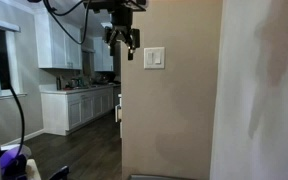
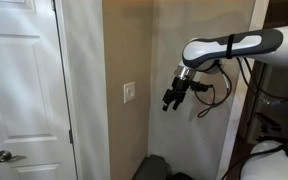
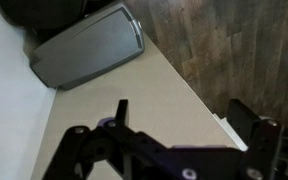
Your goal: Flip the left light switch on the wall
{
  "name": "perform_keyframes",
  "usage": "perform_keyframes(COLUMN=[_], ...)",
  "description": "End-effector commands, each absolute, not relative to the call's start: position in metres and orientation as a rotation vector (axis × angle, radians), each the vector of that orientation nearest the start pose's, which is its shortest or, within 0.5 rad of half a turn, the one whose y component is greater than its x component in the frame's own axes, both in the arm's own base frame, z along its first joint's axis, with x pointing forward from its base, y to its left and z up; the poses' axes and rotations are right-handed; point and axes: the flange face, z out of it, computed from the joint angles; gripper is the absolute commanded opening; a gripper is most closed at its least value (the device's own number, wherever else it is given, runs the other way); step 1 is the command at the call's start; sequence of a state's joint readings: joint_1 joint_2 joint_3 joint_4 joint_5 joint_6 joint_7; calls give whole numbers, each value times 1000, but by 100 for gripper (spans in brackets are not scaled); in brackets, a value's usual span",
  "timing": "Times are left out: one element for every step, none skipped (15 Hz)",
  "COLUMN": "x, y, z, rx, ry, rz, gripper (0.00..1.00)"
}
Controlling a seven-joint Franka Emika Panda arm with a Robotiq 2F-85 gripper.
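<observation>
Claw (image 1: 122,42) spread, near light switch (image 1: 156,58) on beige wall (image 1: 174,115), white cabinets (image 1: 62,45) behind

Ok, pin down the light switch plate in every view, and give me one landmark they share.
In an exterior view: the light switch plate sits just right of centre, in the upper part.
In an exterior view: the plate is left of centre, at mid-height.
Wrist view: not in it.
Shared landmark: the beige wall.
</observation>
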State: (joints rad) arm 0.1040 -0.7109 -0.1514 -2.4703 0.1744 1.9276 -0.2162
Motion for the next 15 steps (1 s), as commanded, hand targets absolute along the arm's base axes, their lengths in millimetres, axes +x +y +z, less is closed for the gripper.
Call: perform_keyframes(x=[355, 355, 355, 355, 355, 355, 355, 355, 355, 355, 355, 362, 366, 374, 380], y=[-13, -13, -13, -13, -13, -13, -13, -13, -13, -13, -13, -10, -9, -6, -4], z=[544, 544, 544, 544, 544, 544, 544, 544, 544, 544, 544, 548, 550, 555, 559], rx=[-2875, -2875, -2875, -2875, -2875, -2875, -2875, -2875, -2875, -2875, -2875, -2905, -2916, -2927, -2936], ry=[-215, -215, -215, -215, -215, -215, -215, -215, -215, -215, -215, -233, -247, -280, -300], rz=[-274, -274, -274, -274, -274, -274, -274, -274, -274, -274, -274, -266, -266, -273, -278], gripper=[100, 100, 100, 100, 100, 100, 100, 100, 100, 100, 79, 73, 67, 60, 53])
